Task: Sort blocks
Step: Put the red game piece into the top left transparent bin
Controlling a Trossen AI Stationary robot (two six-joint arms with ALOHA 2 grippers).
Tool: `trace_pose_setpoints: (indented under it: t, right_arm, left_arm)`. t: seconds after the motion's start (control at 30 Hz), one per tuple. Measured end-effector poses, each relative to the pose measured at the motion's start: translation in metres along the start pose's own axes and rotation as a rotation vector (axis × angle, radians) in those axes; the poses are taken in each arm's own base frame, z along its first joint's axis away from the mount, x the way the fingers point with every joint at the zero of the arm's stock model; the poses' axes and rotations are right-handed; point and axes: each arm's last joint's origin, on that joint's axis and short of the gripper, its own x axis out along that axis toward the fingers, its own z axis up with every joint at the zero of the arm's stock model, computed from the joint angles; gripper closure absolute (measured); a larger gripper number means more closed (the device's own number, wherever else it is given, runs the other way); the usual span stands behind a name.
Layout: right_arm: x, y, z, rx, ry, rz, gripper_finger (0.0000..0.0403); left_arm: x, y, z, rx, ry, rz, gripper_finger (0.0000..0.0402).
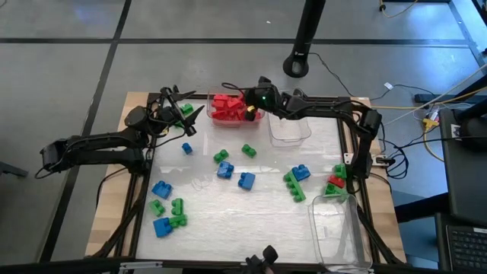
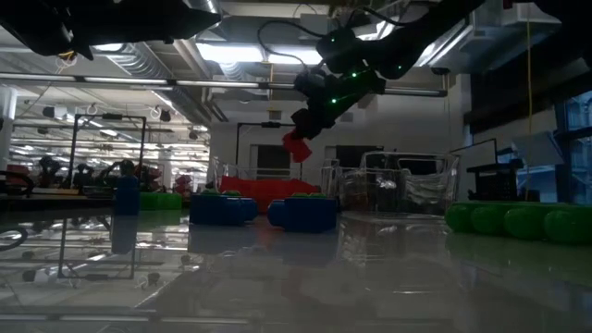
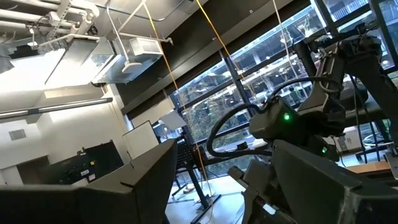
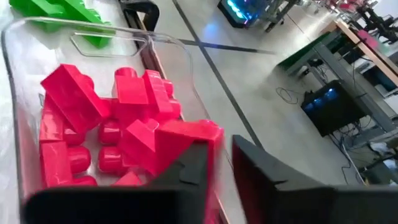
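My right gripper (image 1: 252, 107) hovers over a clear bin (image 1: 228, 107) of red blocks (image 4: 118, 118) at the table's far edge. Its fingers stand slightly apart. One red block (image 2: 296, 146) sits just under its fingertips, above the pile. Blue and green blocks lie loose on the table, such as a blue one (image 1: 246, 180) and a green one (image 1: 294, 187). My left gripper (image 1: 183, 116) waits open and raised at the far left, nothing between its fingers. My right gripper (image 4: 222, 168) slants down from the table's right over the red bin. The red block (image 4: 186, 138) lies against the inner edge of one finger (image 4: 189, 171), clear of the pile. Whether the fingers touch it I cannot tell.
An empty clear bin (image 1: 289, 129) stands right of the red bin, and another clear bin (image 1: 335, 228) at the near right corner. Red and green blocks (image 1: 335, 183) lie by the right edge. More green blocks (image 4: 56, 12) lie left of the red bin.
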Motion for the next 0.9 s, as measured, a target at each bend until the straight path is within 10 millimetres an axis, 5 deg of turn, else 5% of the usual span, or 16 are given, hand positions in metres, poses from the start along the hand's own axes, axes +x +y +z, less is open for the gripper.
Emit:
trace_pose_setpoints:
  t: [0.23, 0.37, 0.63, 0.8, 0.9]
  right_arm:
    - [-0.005, 0.001, -0.003, -0.029, 0.047, 0.047, 0.0196]
    - [-0.028, -0.009, 0.018, -0.089, 0.091, 0.077, 0.0156]
    - [-0.074, -0.013, 0.054, -0.154, 0.185, 0.04, 0.0145]
    - [-0.072, -0.011, 0.051, -0.175, 0.225, 0.005, 0.0157]
    - [-0.089, -0.003, 0.051, -0.207, 0.275, 0.059, 0.0165]
  left_arm:
    - [0.0, 0.0, 0.0, -0.002, 0.0, 0.0, 0.0149]
    - [0.0, 0.0, 0.0, 0.001, 0.0, 0.0, 0.0149]
    - [0.0, 0.0, 0.0, 0.004, -0.001, 0.0, 0.0149]
    - [0.0, 0.0, 0.0, -0.004, -0.002, 0.0, 0.0149]
    - [0.0, 0.0, 0.0, -0.003, 0.002, -0.002, 0.0149]
